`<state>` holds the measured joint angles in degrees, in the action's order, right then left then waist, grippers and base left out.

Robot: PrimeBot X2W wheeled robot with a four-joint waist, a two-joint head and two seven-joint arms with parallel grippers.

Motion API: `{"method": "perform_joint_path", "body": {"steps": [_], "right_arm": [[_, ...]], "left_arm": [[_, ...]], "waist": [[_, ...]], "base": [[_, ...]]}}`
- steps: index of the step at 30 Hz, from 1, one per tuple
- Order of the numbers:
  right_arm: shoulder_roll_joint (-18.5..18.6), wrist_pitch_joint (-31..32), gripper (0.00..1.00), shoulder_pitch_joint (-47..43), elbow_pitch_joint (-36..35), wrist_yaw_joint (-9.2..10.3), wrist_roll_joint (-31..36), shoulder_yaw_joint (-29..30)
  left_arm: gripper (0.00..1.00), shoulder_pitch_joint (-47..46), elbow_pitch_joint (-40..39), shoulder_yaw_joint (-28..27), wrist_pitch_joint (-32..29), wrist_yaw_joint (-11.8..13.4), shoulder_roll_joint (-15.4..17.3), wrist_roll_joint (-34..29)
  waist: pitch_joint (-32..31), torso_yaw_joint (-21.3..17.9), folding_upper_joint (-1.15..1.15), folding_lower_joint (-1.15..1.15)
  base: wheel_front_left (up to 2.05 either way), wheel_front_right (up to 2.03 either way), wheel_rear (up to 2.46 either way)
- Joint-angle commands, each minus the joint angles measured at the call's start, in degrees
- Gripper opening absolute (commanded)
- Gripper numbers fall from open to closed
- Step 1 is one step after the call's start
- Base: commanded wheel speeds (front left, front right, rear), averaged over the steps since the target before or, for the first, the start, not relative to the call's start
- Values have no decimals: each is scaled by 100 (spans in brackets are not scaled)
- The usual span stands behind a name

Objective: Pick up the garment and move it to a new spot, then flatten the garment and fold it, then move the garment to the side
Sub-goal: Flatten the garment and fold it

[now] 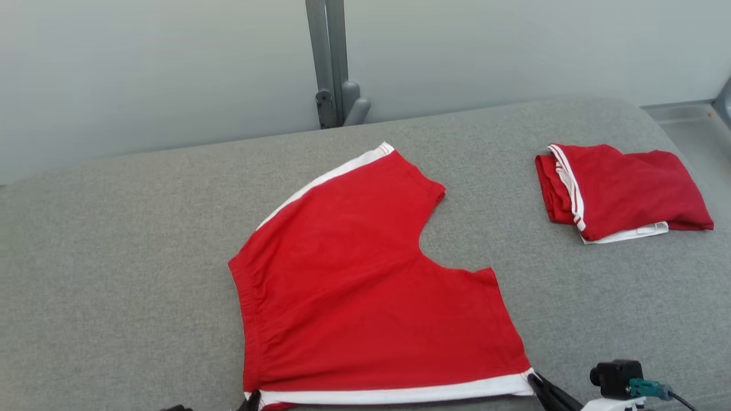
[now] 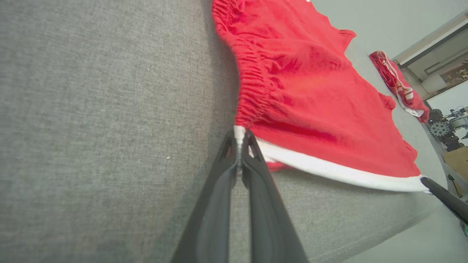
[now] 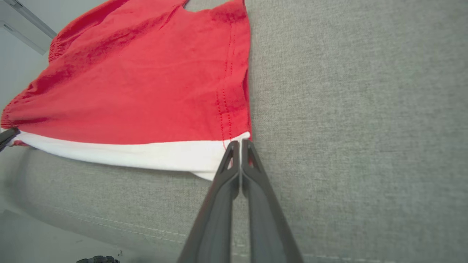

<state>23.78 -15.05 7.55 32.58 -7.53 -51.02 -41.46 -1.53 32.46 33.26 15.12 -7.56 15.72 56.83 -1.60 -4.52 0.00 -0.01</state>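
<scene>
While the red cloth shorts with a white side stripe (image 1: 365, 285) lie spread on the grey fabric-covered bench (image 1: 114, 257), their striped edge runs along the bench's near side, between the two arms. The left jaws are clenched on the stripe's corner at the gathered waistband, with white cloth pinched between the dark fingertips (image 2: 252, 149). The right jaws are clenched on the stripe's other corner, at the leg hem. Another folded red garment with white trim (image 1: 617, 191) lies well apart, toward the far right.
</scene>
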Motion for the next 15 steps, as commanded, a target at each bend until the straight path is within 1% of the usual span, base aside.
{"method": "perform_joint_path", "body": {"steps": [1, 4, 8, 11, 15], "right_arm": [[16, -15, 0, -215, -31, 9, -80, -16], [72, -15, 0, -374, -135, 9, -124, 27], [123, -15, 0, -396, -298, 9, -40, 178], [154, -16, 0, -193, -459, 9, 79, 405], [98, -15, 0, 266, -550, 9, 326, 692]], "left_arm": [[0, 217, -45, -74, -3, 16, 42, -35], [0, 407, -255, -102, -3, 16, 74, -114], [0, 545, -541, -195, -3, 16, 86, -64], [0, 486, -888, -321, -3, 16, 53, -37], [0, 240, -1239, -645, -3, 16, -92, -6]], "waist": [[-354, 134, 0, 1], [-377, 188, 0, 1], [-336, 228, 0, 1], [-241, 313, 0, 1], [-64, 444, 0, 1]], "base": [[0, 0, 0], [0, 0, 0], [0, 0, 0], [0, 0, 0], [0, 0, 0]]}}
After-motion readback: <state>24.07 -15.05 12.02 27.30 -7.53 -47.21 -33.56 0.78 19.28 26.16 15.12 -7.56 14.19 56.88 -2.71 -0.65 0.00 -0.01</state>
